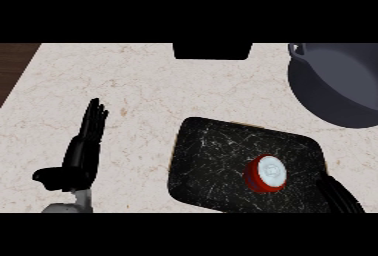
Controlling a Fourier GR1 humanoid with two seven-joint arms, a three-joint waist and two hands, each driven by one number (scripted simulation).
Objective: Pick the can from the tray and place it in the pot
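- Can (266, 173): stands upright on the dark tray (214, 160), in its right-hand half. It is not yet lifted; judged from this, the pick step is not done.
- Pot (336, 85): sits at the counter's far right, well apart from the can, and nothing shows inside it. The place step is left to do.
- Right hand (338, 196): enters at the lower right edge, just beside the can, not touching it. Only part of it shows; whether it is spread or curled cannot be told.
- Left hand (83, 145): rests on the counter (148, 85) left of the tray, fingers straight, holding nothing.
- Progress: early approach stage; grasp, lift, transfer and release all remain.
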